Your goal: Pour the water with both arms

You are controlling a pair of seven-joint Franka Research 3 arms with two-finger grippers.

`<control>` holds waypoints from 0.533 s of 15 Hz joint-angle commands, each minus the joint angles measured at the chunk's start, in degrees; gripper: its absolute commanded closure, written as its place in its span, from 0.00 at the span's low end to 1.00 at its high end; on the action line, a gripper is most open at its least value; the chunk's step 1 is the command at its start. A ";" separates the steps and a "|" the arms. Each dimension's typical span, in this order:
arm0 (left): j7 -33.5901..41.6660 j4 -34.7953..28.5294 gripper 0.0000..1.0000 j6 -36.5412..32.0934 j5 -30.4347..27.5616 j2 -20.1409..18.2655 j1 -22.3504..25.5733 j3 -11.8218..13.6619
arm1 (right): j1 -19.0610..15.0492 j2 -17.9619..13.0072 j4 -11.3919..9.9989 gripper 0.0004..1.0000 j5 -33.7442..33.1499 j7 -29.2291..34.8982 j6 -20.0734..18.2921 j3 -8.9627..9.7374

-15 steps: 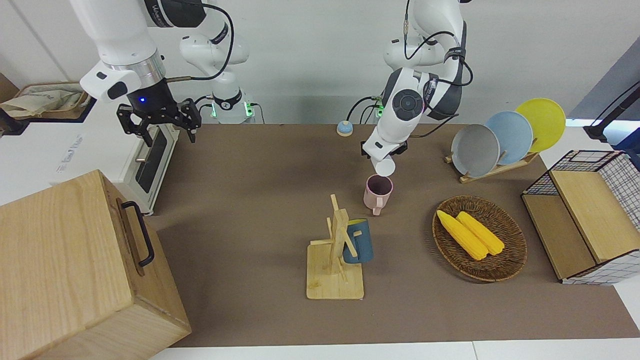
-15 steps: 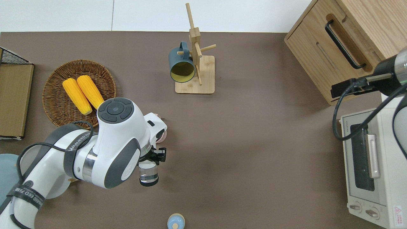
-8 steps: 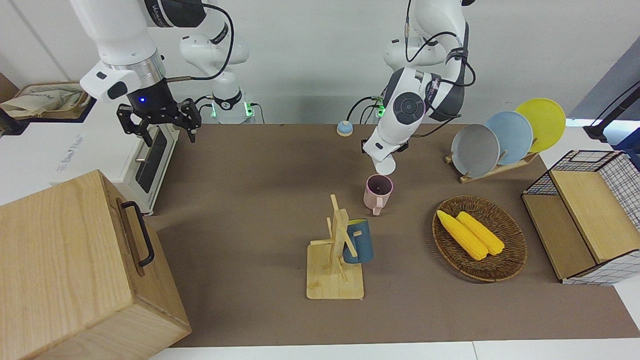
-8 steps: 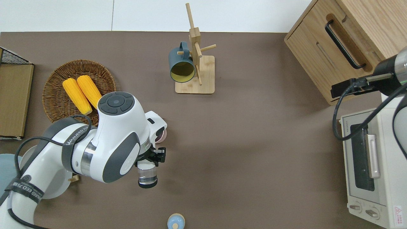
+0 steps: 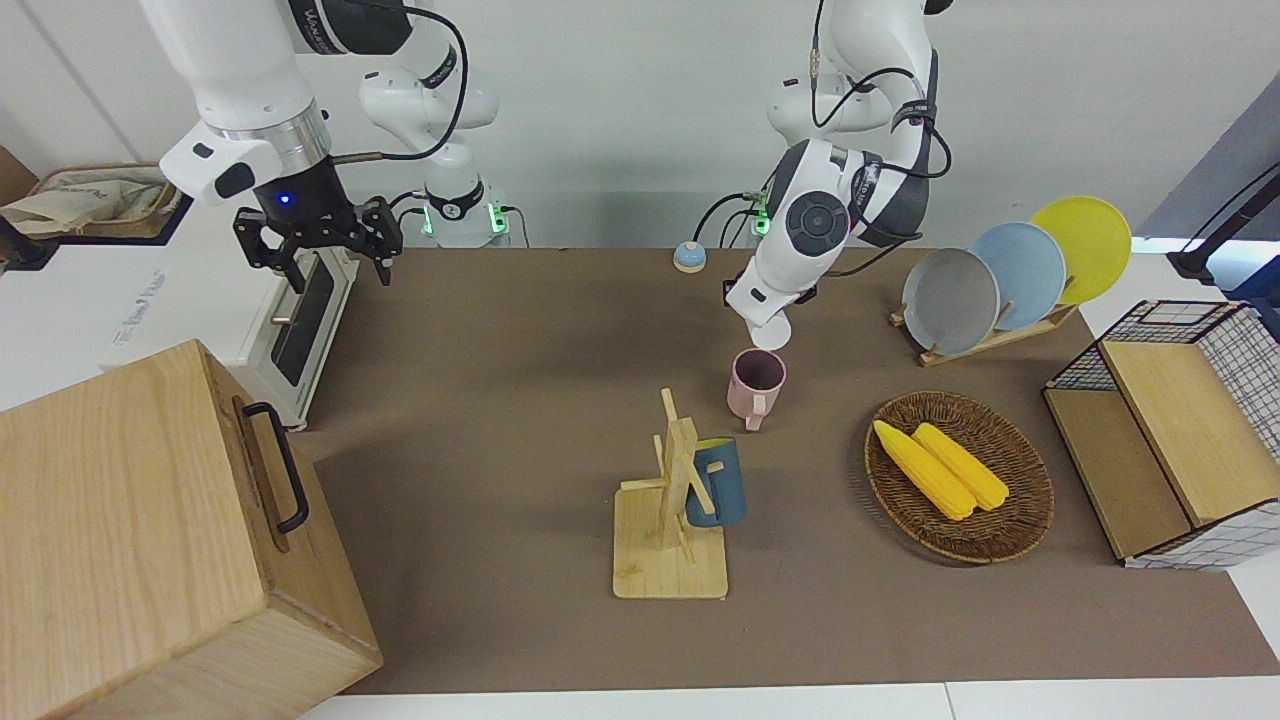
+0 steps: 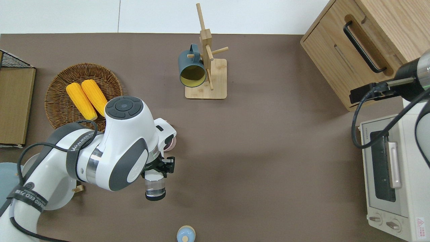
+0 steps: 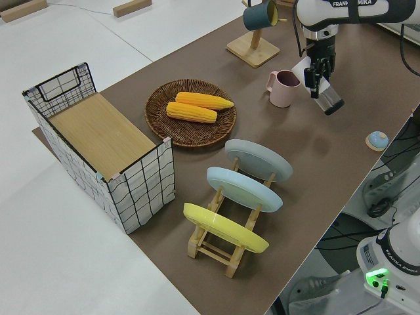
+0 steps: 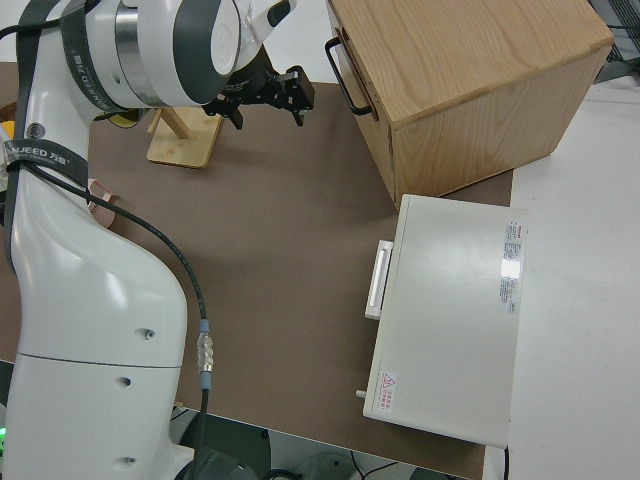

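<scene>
Two risks stand out, both at the left arm (image 6: pixel 124 158). Its left jaws are closed round a white-and-clear container with a black end, gripping it round the middle w/ the clear end sticking out toward the robots. The container is tipped well over, close to lying on its side. The pink mug (image 5: pixel 757 383) stands upright on the surface (image 5: pixel 500 400), handle pointing away from the robots.

Risk 1: spill. Seen from overhead, the visible part of the container is over bare surface, nearer the robots than the mug, not over the mug's opening. The white end is hidden under the wrist, so I can't tell whether the mouth clears the rim. Can't see any water in it either. If some is left & the tilt holds or grows, it prob. lands on the surface, not in the mug.

Risk 2: knock-over. The wrist hangs partly over the mug & the container's white end sits just above its rim in the front view. A sideways or downward move w/o lifting first could clip the rim & tip it.

Lesser risk: the grip is near the middle, on the white part, but a quick wrist turn might still let it slide or swing.

Right arm (image 5: pixel 250 90) is parked; right jaws spread apart, empty. So the pour rests on one arm only.
</scene>
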 commanded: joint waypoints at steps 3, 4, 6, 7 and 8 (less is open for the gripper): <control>-1.20 4.92 1.00 -5.54 0.57 0.35 0.18 -0.20 | -1.03 -1.35 -1.52 0.01 0.40 -1.47 0.00 0.66; -1.64 5.71 1.00 -6.07 0.57 1.05 0.09 -0.20 | -1.03 -1.35 -1.52 0.01 0.40 -1.47 0.09 0.66; -2.86 7.64 1.00 -6.95 1.10 3.15 -0.26 -0.20 | -1.03 -1.35 -1.52 0.01 0.40 -1.47 0.00 0.66; -3.31 7.91 1.00 -6.95 1.19 3.77 -0.35 -0.20 | -1.03 -1.26 -1.52 0.01 0.40 -1.47 0.09 0.66; -3.31 7.91 1.00 -6.95 1.28 4.13 -0.43 -0.20 | -1.03 -1.26 -1.52 0.01 0.40 -1.47 0.00 0.66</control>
